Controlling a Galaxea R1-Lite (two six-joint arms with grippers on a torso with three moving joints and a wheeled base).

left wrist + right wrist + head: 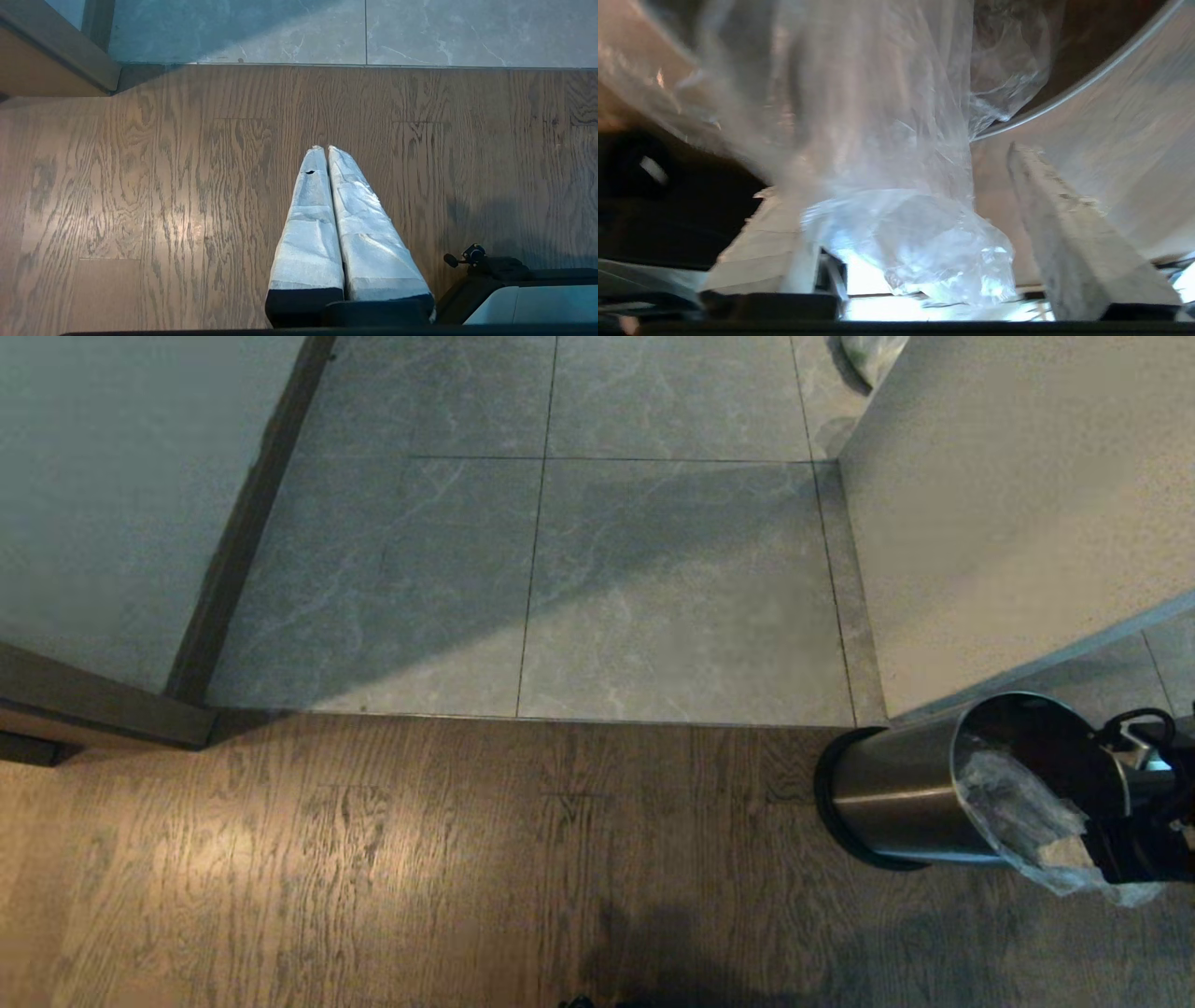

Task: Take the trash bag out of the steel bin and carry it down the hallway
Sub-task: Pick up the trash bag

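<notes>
The steel bin [896, 793] is seen at the right edge of the head view, standing on the brown wood-plank floor [392, 859] just beside the seam where the planks meet the grey marbled tiles of the hallway [653, 597]. Its mouth appears tipped toward the camera, so that the dark inside is shown. The trash bag [1022, 817], thin and clear, is draped over the near rim of the bin, and its crumpled edge hangs down outside the steel wall. The right claw [1144, 803] is placed at the bin's mouth, directly against the bag. In the right wrist view the 2 padded fingers [1064, 224] are seen spread well apart, with the bag's plastic [896, 196] bunched loosely between them and not pinched; the curved rim of the bin [1083, 84] is visible just beyond. The left claw [325, 150] is held over the plank floor [140, 186], well apart from the bin, with its 2 white-wrapped fingers [308, 233] pressed together and nothing between them. A pale wall [1008, 513] rises behind the bin, and another pale wall with dark skirting [121, 504] borders the hallway on the left.
</notes>
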